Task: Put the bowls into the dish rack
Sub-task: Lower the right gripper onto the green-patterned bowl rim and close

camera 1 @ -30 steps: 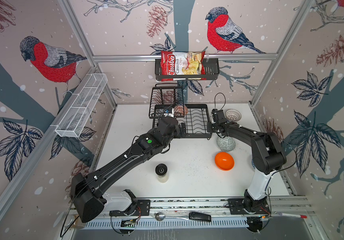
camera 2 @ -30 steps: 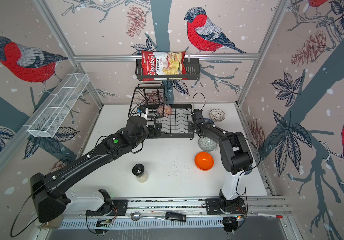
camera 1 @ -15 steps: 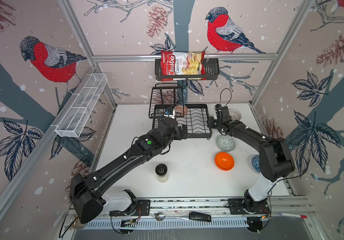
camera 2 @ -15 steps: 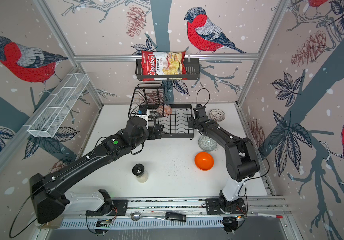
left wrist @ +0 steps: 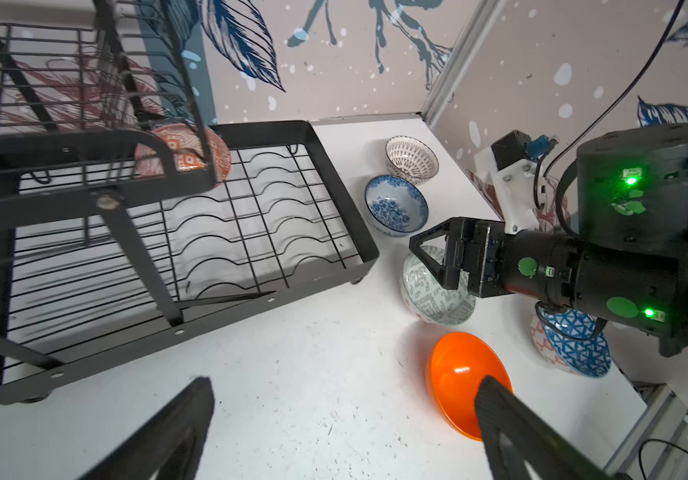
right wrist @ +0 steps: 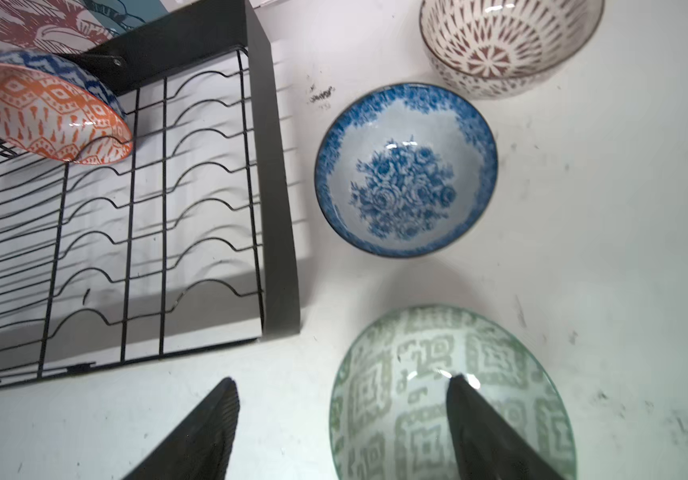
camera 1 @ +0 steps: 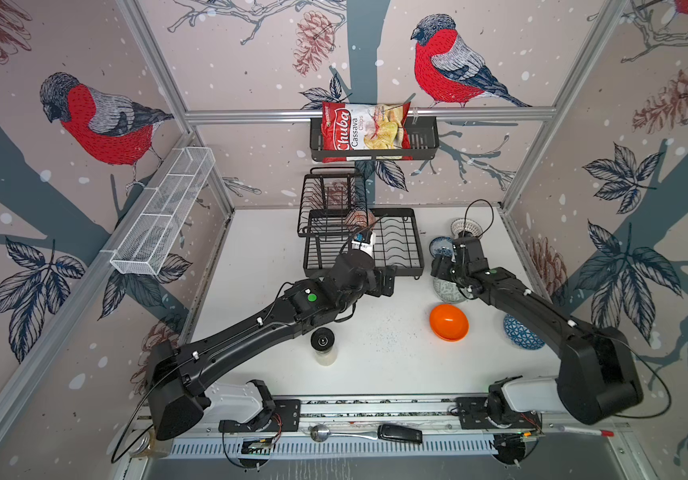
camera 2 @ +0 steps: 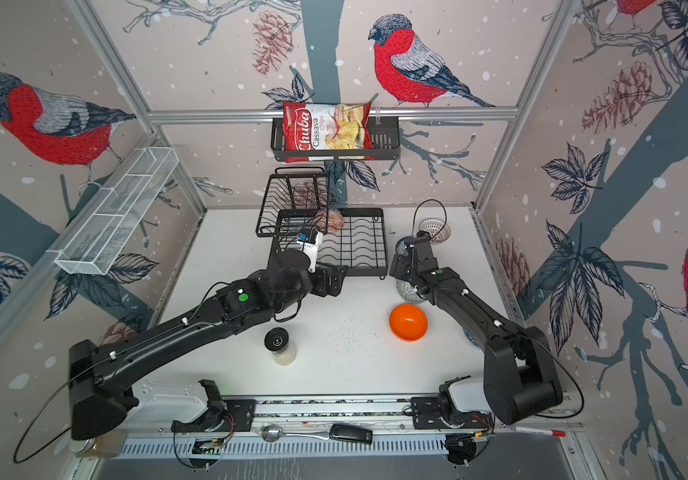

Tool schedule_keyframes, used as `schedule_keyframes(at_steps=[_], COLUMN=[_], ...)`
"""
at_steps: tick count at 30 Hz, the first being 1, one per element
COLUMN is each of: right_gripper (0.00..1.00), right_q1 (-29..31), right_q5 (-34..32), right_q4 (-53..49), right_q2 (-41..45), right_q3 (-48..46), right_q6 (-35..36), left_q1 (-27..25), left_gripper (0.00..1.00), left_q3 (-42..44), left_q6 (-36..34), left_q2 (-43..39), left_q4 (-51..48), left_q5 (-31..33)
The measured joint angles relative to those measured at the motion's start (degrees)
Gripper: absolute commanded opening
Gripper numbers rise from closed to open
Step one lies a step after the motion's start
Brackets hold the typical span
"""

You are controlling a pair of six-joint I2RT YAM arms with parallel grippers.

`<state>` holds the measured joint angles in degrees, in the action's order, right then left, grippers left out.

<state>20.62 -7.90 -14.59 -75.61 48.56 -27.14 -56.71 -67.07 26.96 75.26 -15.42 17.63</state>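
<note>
Right of centre in both top views, the right gripper [camera 1: 438, 269] hangs over the green bowl [camera 1: 448, 291], jaws spread, holding nothing; the left gripper [left wrist: 346, 382] gapes wide, empty.

A red and white snack bag [camera 1: 365, 126] lies on its side in a black wall basket [camera 1: 422, 143], seen in both top views. Large white script reads "Chuba"; beside it, "Cassava Chips". The finer print is too small to read.
</note>
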Motion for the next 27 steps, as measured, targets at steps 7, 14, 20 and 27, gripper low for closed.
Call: schedule_keyframes(at_steps=[7,14,20,27], right_gripper=[0.74,0.73,0.71,0.69], right_q1=[0.00,2.43,3.30,4.07], right_q5=[-0.87,-0.33,-0.09,-1.62], right_q4=[-3.06,-5.42,-4.79,-4.37], right_q2=[10.34,14.82,12.33,9.79], right_q3=[-7.78,-15.69,-16.70,-11.67], right_q6=[-2.99,-6.03,-7.30,-7.02], left_q1=[-3.48,-4.09,-4.24,-4.24], left_gripper=[0.98,0.98,0.98,0.98], left_q3=[0.48,1.62,2.99,4.33], left_q6=[0.00,0.11,0.24,0.24], left_q2=[3.10,4.07,3.91,3.15], left_q4=[1.92,4.07,5.16,5.73], left_q5=[0.28,0.13,-0.87,-0.83])
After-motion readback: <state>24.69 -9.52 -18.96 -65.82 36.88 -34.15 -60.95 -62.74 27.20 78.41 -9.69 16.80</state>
